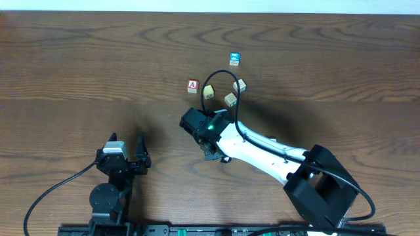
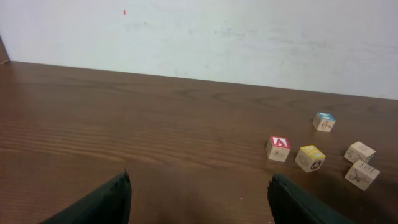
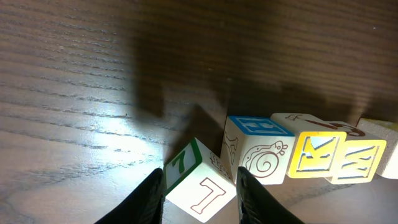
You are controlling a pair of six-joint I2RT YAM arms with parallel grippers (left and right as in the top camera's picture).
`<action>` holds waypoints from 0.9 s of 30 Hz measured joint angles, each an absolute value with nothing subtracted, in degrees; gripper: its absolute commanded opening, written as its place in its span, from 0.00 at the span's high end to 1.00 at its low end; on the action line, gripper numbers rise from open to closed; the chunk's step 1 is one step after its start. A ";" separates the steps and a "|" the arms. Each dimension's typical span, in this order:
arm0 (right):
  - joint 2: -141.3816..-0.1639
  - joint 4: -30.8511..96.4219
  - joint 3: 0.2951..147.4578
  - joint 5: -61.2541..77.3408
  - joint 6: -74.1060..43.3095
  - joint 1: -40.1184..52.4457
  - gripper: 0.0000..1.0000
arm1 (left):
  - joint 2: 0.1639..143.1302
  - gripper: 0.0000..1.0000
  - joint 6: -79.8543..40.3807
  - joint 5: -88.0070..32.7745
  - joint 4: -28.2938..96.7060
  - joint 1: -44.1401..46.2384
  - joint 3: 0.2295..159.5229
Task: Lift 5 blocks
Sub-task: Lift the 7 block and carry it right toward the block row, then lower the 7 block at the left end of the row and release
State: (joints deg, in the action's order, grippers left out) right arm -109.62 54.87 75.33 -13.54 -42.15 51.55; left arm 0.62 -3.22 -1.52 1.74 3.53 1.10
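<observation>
Right wrist view: the right gripper (image 3: 200,175) hangs low over the table (image 1: 79,65), its two dark fingers (image 3: 155,194) standing on either side of a whitish block (image 3: 202,194) marked with a green 7 and a red L. That block sits turned cornerwise between them. Each finger lies close against one of its sides, though from this angle I cannot tell if they press on it or only flank it.

Just beside that block, to its right, the other blocks stand in a tight row. First comes a snail block (image 3: 258,155) with a blue-lettered top, then a yellow K block (image 3: 317,154), a yellow W block (image 3: 359,160), and a whitish one (image 3: 382,134) cut off by the frame edge.

From overhead, the right arm reaches across from the near right corner and covers this group.

Beyond the arm, loose on the wood, lie a red cube marked A (image 1: 192,86), a blue-topped cube (image 1: 234,58), a yellowish cube (image 1: 208,91) and two pale cubes (image 1: 230,99) (image 1: 239,85), each apart from the next.

The left gripper (image 2: 199,177) sits well off to the left, spread wide with nothing between its fingers.
</observation>
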 measured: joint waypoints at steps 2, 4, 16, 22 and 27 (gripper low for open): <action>-109.62 54.76 75.33 -13.54 -42.19 51.55 0.73 | 0.62 0.29 -3.22 -1.52 1.74 3.51 1.13; -109.62 54.43 75.33 -13.54 -42.09 51.55 0.78 | 0.62 0.29 -3.22 -1.52 1.74 3.51 1.10; -106.19 60.20 76.23 -12.38 -38.04 51.57 0.97 | 0.62 0.29 -3.22 -1.52 1.74 3.53 1.13; -101.21 60.64 77.01 -11.62 -36.38 53.49 0.94 | 0.62 0.29 -3.22 -1.52 1.74 3.53 1.10; -101.08 57.74 75.75 -11.00 -35.73 56.73 0.98 | 0.62 0.29 -3.22 -1.52 1.74 3.53 1.10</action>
